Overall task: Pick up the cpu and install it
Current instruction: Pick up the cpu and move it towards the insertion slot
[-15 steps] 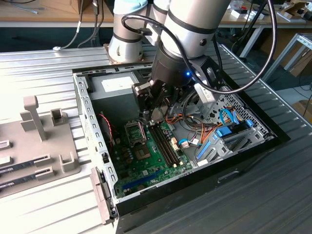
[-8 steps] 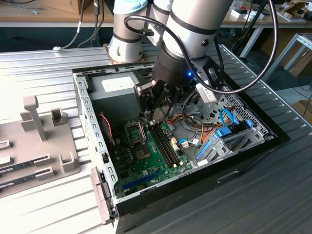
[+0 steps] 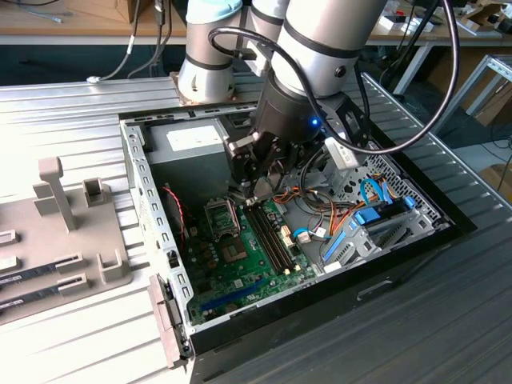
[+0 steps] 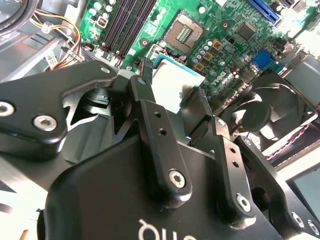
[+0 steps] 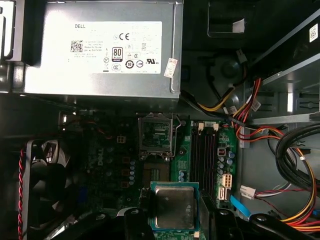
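Observation:
My gripper [image 4: 172, 92] is shut on the cpu [image 4: 174, 80], a small flat square chip with a green rim and a dull silver lid, held by its two opposite edges between the black fingers [image 4: 150, 115]. In the first wrist view the cpu [image 5: 174, 205] hangs lid up above the green motherboard [image 5: 182, 160], a short way off from the open metal-framed socket [image 5: 156, 134]. In the exterior view the gripper [image 3: 256, 189] is high inside the open computer case [image 3: 148, 208], well above the motherboard.
A grey power-supply box [image 5: 100, 47] fills the case's far end. A black fan [image 5: 47, 175] sits by the case wall. Long memory slots [image 3: 272, 236] run beside the socket, with cable bundles [image 3: 324, 216] and a blue drive bay [image 3: 368, 224] beyond. A grey fixture [image 3: 64, 232] stands outside the case.

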You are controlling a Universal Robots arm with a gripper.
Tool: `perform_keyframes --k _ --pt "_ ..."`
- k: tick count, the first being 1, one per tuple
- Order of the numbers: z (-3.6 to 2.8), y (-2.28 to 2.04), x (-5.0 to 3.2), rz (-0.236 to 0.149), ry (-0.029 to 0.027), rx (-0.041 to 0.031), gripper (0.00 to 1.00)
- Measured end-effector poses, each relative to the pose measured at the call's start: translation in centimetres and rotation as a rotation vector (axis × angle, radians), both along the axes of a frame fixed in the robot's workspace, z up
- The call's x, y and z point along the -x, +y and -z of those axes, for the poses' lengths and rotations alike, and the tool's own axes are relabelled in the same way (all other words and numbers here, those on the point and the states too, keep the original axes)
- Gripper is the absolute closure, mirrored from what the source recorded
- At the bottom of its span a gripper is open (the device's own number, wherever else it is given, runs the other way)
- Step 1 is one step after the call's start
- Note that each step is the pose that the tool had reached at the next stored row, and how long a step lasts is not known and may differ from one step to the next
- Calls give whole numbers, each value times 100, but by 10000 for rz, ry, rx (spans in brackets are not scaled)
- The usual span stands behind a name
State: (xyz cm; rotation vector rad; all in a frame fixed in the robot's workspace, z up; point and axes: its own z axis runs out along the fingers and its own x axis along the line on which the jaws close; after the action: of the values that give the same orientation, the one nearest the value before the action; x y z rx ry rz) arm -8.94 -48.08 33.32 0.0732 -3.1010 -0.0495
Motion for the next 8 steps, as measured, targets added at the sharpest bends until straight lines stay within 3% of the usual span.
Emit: perform_keyframes --k 8 --pt "22 3 -30 0 1 1 53"
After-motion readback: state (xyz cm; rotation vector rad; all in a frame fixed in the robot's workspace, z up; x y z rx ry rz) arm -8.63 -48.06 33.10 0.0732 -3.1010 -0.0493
